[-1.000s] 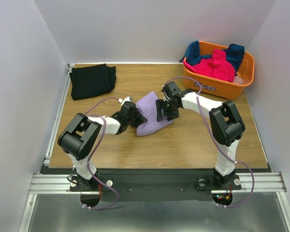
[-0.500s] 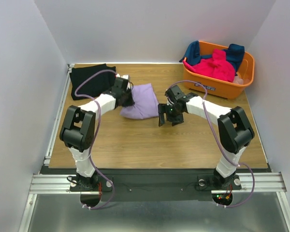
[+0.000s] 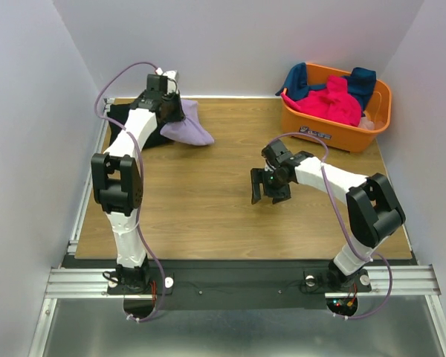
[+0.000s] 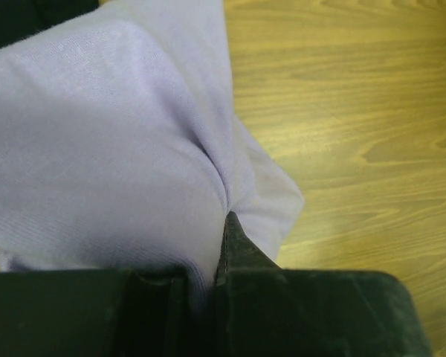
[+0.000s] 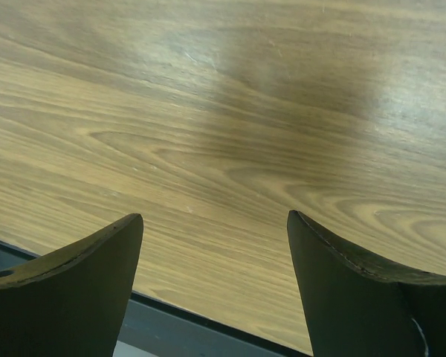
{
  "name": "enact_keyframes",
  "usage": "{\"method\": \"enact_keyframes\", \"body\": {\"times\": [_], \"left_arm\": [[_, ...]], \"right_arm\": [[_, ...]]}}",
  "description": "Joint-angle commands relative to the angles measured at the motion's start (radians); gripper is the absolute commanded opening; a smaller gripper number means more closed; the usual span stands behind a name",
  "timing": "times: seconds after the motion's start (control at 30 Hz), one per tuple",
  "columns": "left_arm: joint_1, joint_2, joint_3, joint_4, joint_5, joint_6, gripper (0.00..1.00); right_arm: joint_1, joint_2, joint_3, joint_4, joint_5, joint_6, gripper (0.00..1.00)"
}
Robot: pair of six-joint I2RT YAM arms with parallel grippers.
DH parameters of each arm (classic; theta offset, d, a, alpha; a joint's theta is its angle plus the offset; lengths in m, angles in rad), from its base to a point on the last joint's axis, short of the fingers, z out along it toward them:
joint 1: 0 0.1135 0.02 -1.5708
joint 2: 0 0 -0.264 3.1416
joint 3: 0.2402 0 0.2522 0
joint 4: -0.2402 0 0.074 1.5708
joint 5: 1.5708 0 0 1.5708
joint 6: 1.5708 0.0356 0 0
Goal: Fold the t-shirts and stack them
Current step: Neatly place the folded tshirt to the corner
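A folded lavender t-shirt (image 3: 190,129) hangs at the far left of the table (image 3: 201,208), pinched in my left gripper (image 3: 172,111). Its left part lies over the folded black t-shirt (image 3: 116,117). In the left wrist view the lavender cloth (image 4: 111,134) bulges out from between the jaws of my left gripper (image 4: 208,256), and a dark corner of the black t-shirt (image 4: 15,15) shows at the top left. My right gripper (image 3: 270,191) hovers open over bare wood at centre right, and in its wrist view nothing lies between the fingers of my right gripper (image 5: 215,223).
An orange plastic basket (image 3: 334,135) stands at the back right corner, holding a hot-pink t-shirt (image 3: 328,101) and a dark teal-blue one (image 3: 361,77). White walls close in the table on three sides. A metal rail runs along the near edge.
My left gripper has carried the lavender t-shirt from the table's middle to the far left, over the black t-shirt. My right gripper stayed open and moved only a little.
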State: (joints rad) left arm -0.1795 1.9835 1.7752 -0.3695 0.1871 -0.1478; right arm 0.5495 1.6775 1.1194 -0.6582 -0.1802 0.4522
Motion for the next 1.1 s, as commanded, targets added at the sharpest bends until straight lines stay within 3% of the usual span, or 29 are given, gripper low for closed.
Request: {"method": "enact_keyframes", "body": {"times": [0.0, 0.3, 0.77, 1.07], "left_arm": [[0.061, 0.031, 0.157, -0.031, 0.098, 0.045, 0.00], [0.216, 0.149, 0.392, -0.100, 0.225, 0.054, 0.00], [0.356, 0.172, 0.334, -0.097, 0.295, 0.105, 0.00], [0.380, 0.238, 0.375, -0.117, 0.240, 0.116, 0.00]], "right_arm": [[0.003, -0.030, -0.001, 0.002, -0.011, 0.006, 0.84], [0.004, 0.013, 0.017, 0.002, -0.051, -0.015, 0.84], [0.003, 0.034, 0.025, 0.002, -0.081, -0.018, 0.84], [0.004, 0.031, 0.022, 0.002, -0.096, -0.010, 0.84]]}}
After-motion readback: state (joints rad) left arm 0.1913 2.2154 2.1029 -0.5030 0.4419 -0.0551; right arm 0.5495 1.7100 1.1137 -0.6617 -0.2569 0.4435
